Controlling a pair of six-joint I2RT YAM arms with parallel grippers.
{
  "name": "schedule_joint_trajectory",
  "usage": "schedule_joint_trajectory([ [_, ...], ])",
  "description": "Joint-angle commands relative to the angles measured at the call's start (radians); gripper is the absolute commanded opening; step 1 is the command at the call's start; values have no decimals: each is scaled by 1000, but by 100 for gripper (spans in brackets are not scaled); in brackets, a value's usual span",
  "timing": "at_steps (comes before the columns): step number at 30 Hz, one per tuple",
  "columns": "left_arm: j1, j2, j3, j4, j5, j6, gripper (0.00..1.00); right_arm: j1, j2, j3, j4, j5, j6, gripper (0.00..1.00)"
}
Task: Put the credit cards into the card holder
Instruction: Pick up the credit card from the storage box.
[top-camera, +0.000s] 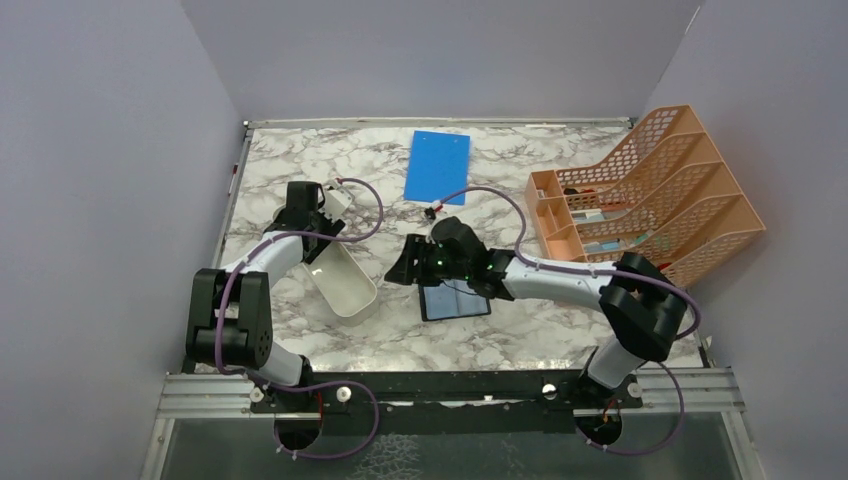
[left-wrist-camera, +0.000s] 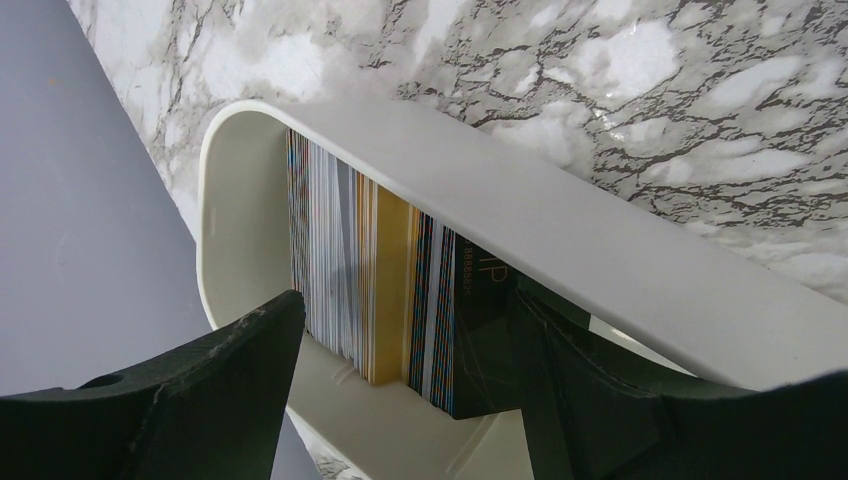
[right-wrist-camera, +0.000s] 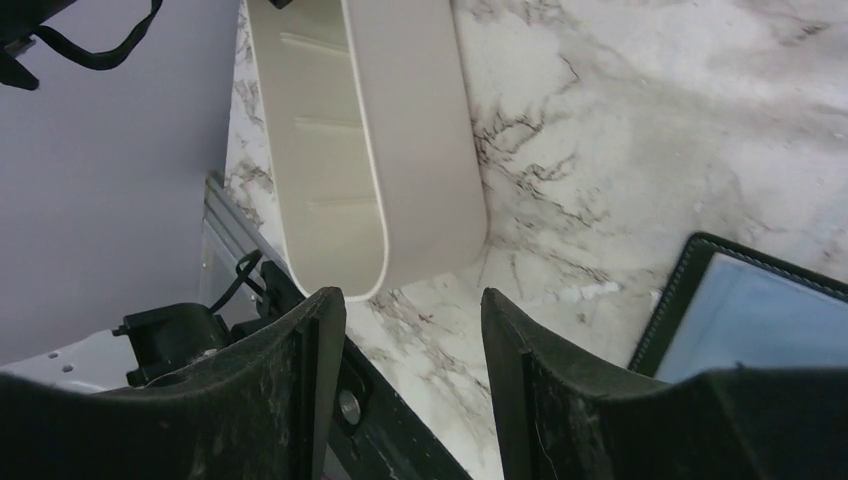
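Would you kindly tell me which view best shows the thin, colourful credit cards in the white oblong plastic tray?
Left wrist: the thin credit cards stand on edge, close up, in the white oblong tray. From the top external view the tray shows but no cards can be made out; the right wrist sees only its empty end.

You will find the bench (top-camera: 330, 160) white marble with grey veining. The tray (top-camera: 350, 290) is off-white. The credit cards (left-wrist-camera: 380, 270) show striped edges, one yellow, one black. The card holder (top-camera: 455, 301) is black outside, grey-blue inside. The far board (top-camera: 437, 165) is blue and the right rack (top-camera: 660, 190) is orange.
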Motion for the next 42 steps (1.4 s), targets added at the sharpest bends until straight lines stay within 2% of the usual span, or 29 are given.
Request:
schedule_joint_trajectory([
  [1, 6, 12, -18, 51, -42, 13, 77, 33, 87, 83, 42, 73, 5, 57],
  [10, 6, 40, -12, 74, -87, 30, 72, 65, 276, 197, 58, 60, -22, 52],
  [15, 9, 46, -5, 71, -108, 38, 65, 71, 315, 204, 71, 45, -20, 49],
  [27, 17, 69, 11, 98, -177, 52, 55, 71, 322, 227, -67, 146, -37, 19],
  [37, 19, 53, 12, 121, -193, 33, 45, 71, 277, 177, -113, 207, -39, 11],
  [42, 17, 5, -1, 109, -123, 19, 41, 72, 199, 106, -120, 248, -55, 9],
])
